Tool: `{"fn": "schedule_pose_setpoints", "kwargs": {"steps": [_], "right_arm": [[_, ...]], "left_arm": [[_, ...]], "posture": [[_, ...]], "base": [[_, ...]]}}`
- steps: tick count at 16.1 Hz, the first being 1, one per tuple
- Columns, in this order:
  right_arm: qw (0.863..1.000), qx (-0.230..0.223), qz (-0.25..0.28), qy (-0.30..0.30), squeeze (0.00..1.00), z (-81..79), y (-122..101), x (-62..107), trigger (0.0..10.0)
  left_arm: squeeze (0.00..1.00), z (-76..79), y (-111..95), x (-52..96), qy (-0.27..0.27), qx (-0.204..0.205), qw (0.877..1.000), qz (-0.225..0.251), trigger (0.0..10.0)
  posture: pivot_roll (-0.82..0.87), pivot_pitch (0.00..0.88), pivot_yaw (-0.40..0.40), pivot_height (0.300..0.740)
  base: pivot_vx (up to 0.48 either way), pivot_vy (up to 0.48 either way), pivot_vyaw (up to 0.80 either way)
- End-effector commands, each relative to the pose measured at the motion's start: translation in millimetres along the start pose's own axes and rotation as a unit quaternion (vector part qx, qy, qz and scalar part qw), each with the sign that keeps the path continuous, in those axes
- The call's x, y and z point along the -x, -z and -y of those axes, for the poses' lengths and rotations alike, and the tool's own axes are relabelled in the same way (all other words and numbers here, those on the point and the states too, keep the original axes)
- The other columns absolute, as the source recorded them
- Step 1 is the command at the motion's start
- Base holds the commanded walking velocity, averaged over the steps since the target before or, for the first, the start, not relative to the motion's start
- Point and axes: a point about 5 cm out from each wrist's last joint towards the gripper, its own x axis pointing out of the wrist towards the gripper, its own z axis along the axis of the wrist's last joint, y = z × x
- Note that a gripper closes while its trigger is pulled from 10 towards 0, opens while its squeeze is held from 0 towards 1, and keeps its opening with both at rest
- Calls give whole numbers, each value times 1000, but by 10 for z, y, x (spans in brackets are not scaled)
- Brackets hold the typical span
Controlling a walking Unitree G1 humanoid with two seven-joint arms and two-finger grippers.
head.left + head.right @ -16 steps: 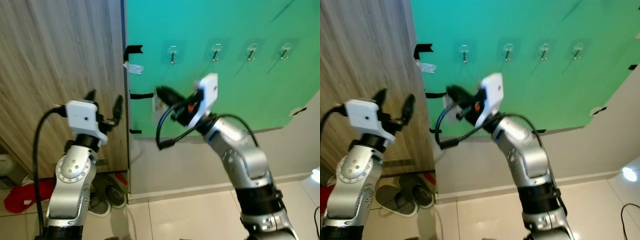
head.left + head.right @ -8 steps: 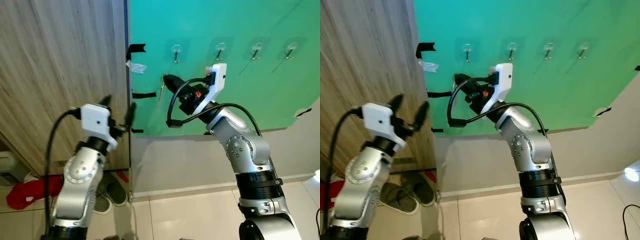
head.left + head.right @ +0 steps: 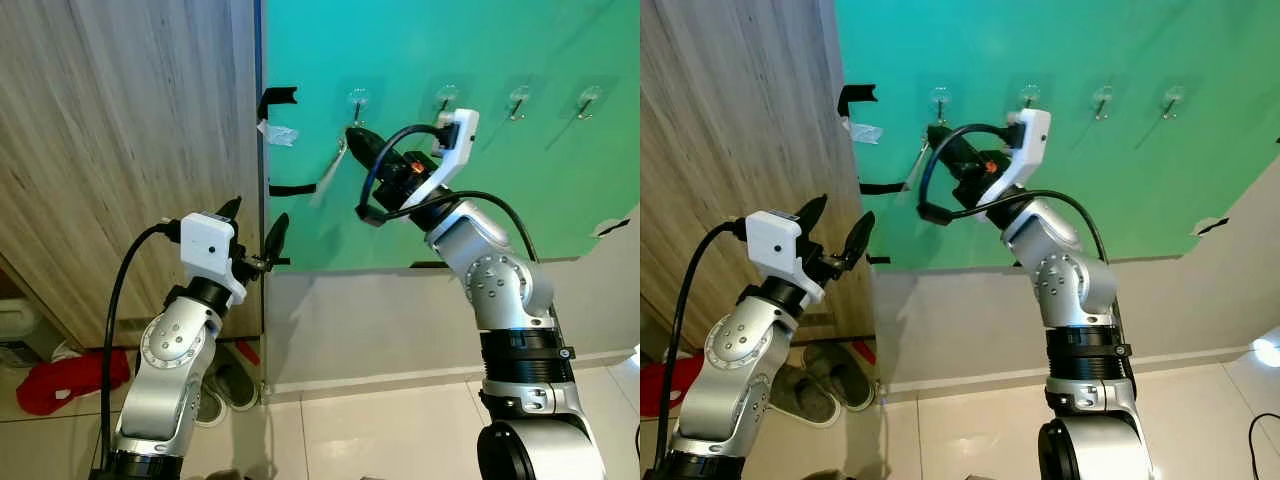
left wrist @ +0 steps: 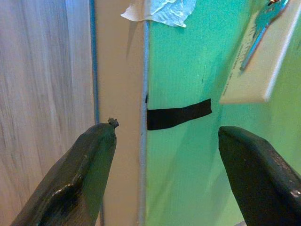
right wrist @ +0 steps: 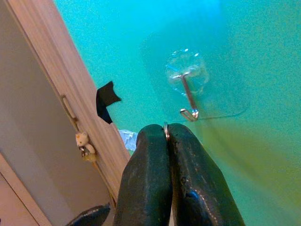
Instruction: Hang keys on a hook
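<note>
The silver key with its pale rectangular tag (image 3: 330, 178) now hangs higher than 0.5 s ago, just below and left of the leftmost clear hook with a metal prong (image 3: 356, 103). The right gripper (image 3: 356, 138) has risen with it, fingers pressed together on the thin metal key ring (image 5: 166, 132), their tips just beneath the hook but not touching it. The left gripper (image 3: 254, 232) has drifted slightly, still spread wide and holding nothing, near the edge of the green wall sheet (image 3: 520, 190). 3 more hooks (image 3: 517, 100) line the sheet; black tape strips (image 3: 291, 189) mark its edge beside the wood-grain panel (image 3: 120, 150).
</note>
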Motion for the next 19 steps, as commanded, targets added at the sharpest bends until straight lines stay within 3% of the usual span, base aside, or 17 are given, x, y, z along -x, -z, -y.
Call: {"fn": "schedule_pose_setpoints", "kwargs": {"steps": [1, 9, 16, 19], "right_arm": [[1000, -2, 12, 2, 0, 3, -86, -15, 10000], [997, -47, 49, 44, 0, 143, -214, 61, 10000], [995, -82, 51, 36, 0, 119, -228, 48, 10000], [996, -87, 32, 8, 0, 34, -173, 32, 10000]], "left_arm": [[0, 52, 7, -30, 13, 6, 1000, 0, 10000], [0, 91, 20, -31, 20, 11, 1000, 0, 10000], [0, 123, 31, -31, 21, 15, 1000, 0, 10000], [0, 126, 34, -21, 20, 15, 1000, 0, 10000]], "posture": [[-34, 0, -79, 740], [-44, 0, -82, 740], [-53, 2, -93, 740], [-49, 2, -95, 740]], "base": [[0, 0, 0], [0, 0, 0], [0, 0, 0], [0, 0, 0]]}}
